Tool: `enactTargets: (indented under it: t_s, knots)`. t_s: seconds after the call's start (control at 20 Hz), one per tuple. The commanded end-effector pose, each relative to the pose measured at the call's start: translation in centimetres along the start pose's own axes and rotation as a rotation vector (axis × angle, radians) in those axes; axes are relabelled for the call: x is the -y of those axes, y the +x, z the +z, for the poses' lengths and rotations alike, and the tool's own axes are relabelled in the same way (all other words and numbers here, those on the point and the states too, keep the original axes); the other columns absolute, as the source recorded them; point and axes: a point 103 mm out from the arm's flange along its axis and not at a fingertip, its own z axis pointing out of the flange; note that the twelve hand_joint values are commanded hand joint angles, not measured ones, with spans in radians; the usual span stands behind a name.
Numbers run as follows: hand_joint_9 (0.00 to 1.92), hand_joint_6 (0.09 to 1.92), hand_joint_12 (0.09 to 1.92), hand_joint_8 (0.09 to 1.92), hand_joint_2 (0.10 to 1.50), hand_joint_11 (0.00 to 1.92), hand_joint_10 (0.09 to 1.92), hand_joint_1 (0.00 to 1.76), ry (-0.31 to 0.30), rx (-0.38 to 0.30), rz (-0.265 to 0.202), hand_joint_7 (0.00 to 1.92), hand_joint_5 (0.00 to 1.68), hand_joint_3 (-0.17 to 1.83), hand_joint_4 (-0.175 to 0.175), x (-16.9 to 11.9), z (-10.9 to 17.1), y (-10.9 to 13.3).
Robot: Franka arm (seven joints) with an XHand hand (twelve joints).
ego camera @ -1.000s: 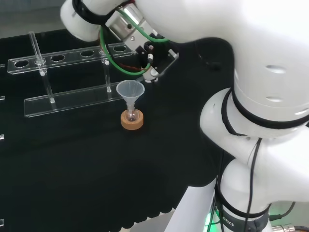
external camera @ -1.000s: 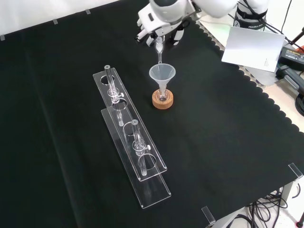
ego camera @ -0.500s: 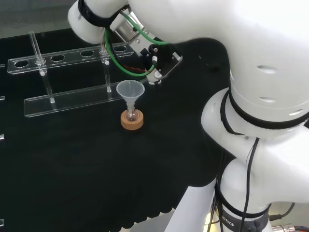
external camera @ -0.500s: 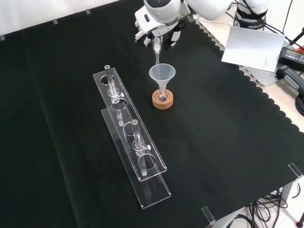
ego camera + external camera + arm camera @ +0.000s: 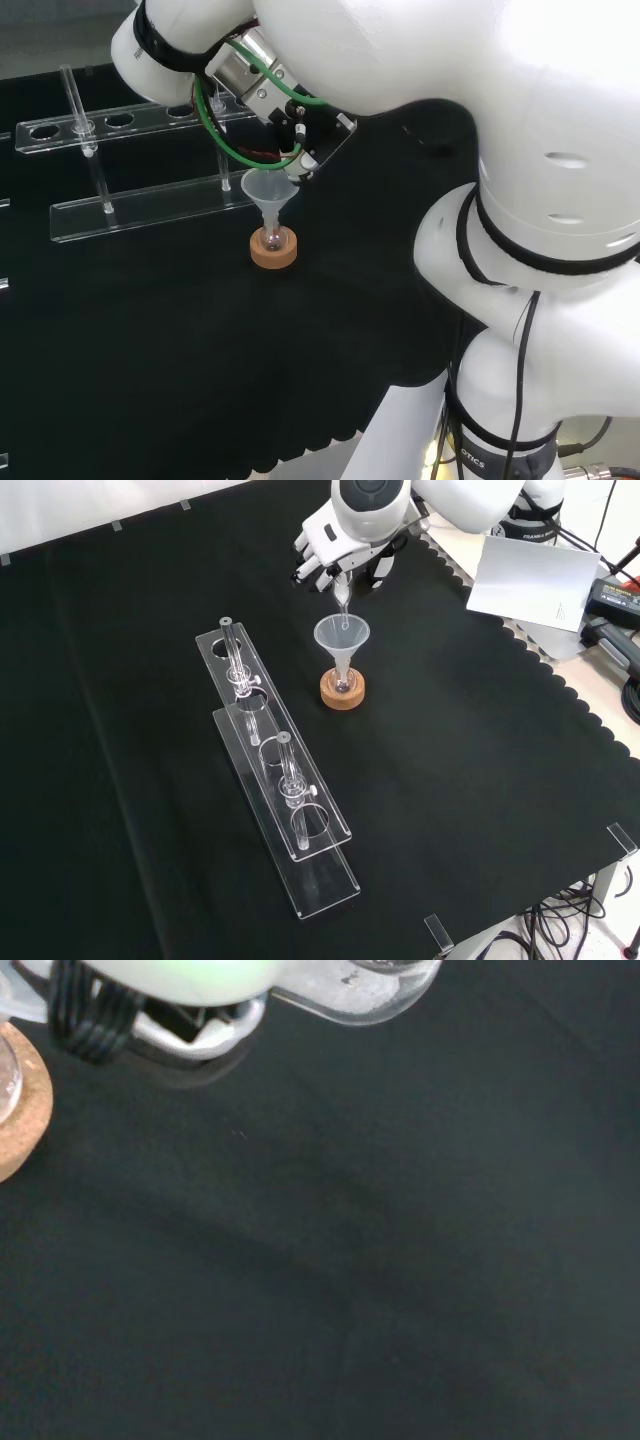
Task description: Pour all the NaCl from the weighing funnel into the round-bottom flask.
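- Weighing funnel, small clear glass piece (image 5: 342, 592), pinched in the black and white robot hand (image 5: 340, 555), narrow tip pointing down into the mouth of the clear plastic cone funnel (image 5: 342, 636); contents too small to tell.
- black cloth bench (image 5: 480, 780) takes up most of the front view, scalloped edge at the right.
- white robot arm links (image 5: 520, 200) big at the right of the head view, green cables near the wrist.
- one long clear plastic rack of two levels, with holes in the upper plate and two upright glass tubes, left of the flask in the front view, well apart from it; behind it in the head view (image 5: 150, 205).
- hand above the cone funnel at the top of the front view, fingers curled round the weighing funnel.
- cone funnel upright, its stem down in the neck of the small clear round-bottom flask (image 5: 343, 685).
- flask sits on a round cork ring stand (image 5: 343, 692), near mid cloth; head view same (image 5: 274, 250).
- wrist view: edge of the cork ring (image 5: 20, 1110) on black cloth.
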Motion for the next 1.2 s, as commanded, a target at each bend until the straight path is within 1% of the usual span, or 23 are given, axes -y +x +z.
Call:
enactTargets:
  t_s: [0.05,0.25,0.5,0.9,1.2]
  knots:
    - [1.05,0.5,0.97,0.67,0.64,0.9,0.25,1.14,0.02,0.039,0.011,0.6,1.36,0.63,0.175,-0.5,0.0,0.0]
    - [1.05,0.5,0.97,0.67,0.64,0.9,0.25,1.14,0.015,0.069,0.007,0.6,1.36,0.63,0.175,-0.5,-0.1,0.0]
    - [1.05,0.5,0.97,0.67,0.64,0.9,0.25,1.14,0.012,0.132,0.01,0.6,1.36,0.63,0.175,-0.5,-0.4,0.1]
    - [1.05,0.5,0.97,0.67,0.64,0.9,0.25,1.14,0.01,0.178,0.011,0.6,1.36,0.63,0.175,-0.4,-0.6,0.0]
    - [1.05,0.5,0.97,0.67,0.64,0.9,0.25,1.14,0.003,0.236,0.014,0.6,1.36,0.63,0.175,-0.4,-1.0,-0.1]
